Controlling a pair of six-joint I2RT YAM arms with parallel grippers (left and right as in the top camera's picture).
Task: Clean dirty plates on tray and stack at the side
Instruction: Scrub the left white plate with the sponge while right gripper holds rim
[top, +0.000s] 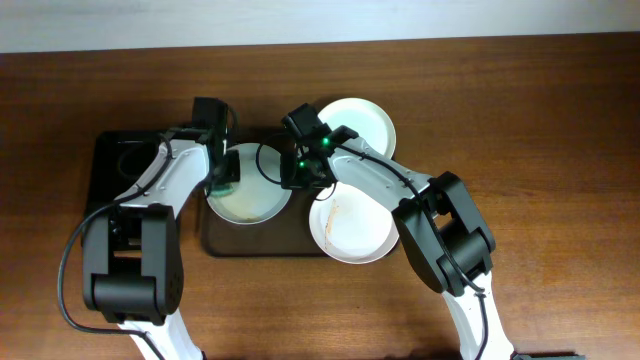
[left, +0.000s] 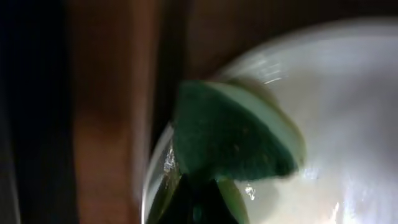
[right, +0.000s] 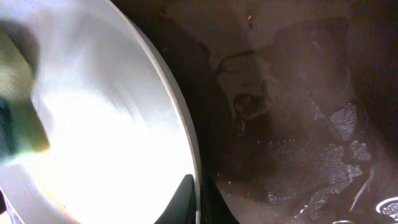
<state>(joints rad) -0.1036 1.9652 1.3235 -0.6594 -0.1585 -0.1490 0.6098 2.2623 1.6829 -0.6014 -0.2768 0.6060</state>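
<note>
**Overhead view: two arms scrubbing the middle plate on the tray**

Nearest the robot, a round shallow white plate with a brown smear (top: 350, 228) is lying over the right end of the large dark brown rectangular tray (top: 255, 247), apparently uncleaned.

Just beyond it, the left gripper (top: 224, 178) is clamping a green scouring sponge with a pale backing (left: 236, 137) and pressing it onto a second white plate (top: 250, 200). The right gripper (top: 300, 178) is pinching that plate's right rim, seemingly to steady it.

Farthest away, a third white plate (top: 358, 125) is sitting near the tray's far edge.

The scrubbing step looks to be under way. The next move is likely calling for lifting the wiped plate over the tray's low rim. The smeared plate is crowding the right gripper. Bare wooden table (top: 540, 120) is offering open room on the right, while a smaller glossy black tray (top: 110, 160) is filling the left.
</note>
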